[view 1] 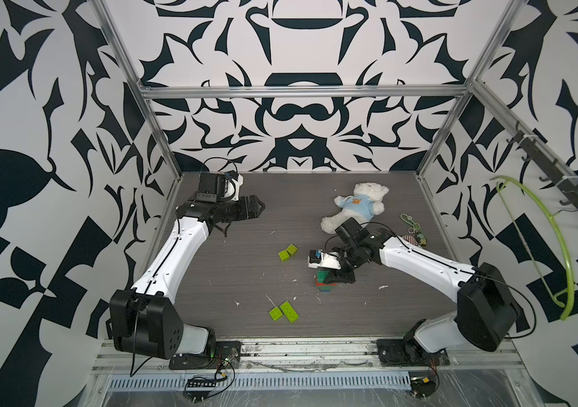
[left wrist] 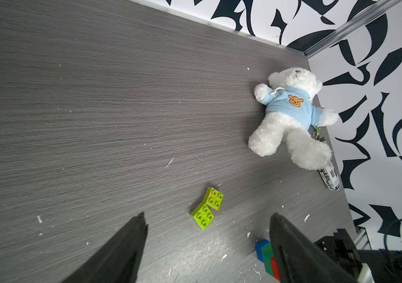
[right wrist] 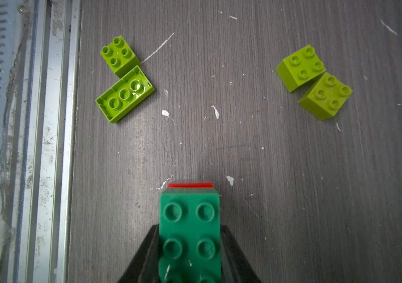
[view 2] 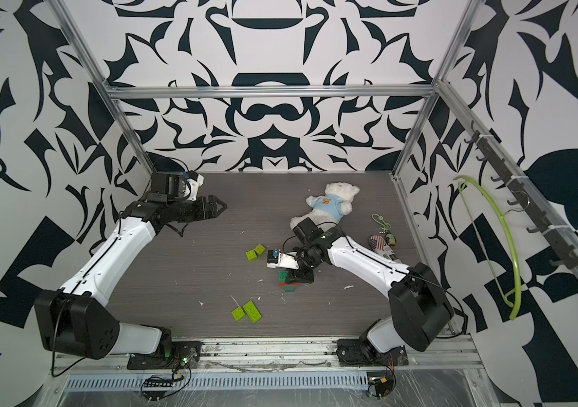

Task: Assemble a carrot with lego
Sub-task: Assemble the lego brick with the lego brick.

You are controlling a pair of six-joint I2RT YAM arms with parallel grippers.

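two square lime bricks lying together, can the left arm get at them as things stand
Probably yes. The left pincer is open and empty, with only bare table between it and the lime bricks. The right pincer, shut on the carrot stack, stands clear of them.

Left arm extended, left pincer [view 1: 257,207] spread wide; right arm angled down, right pincer [view 1: 332,278] clamped.

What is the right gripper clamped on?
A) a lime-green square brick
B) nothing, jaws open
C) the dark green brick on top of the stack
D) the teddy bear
C: in the right wrist view the right gripper has a finger pressed against each long side of the dark green oblong brick, which sits over a red layer.
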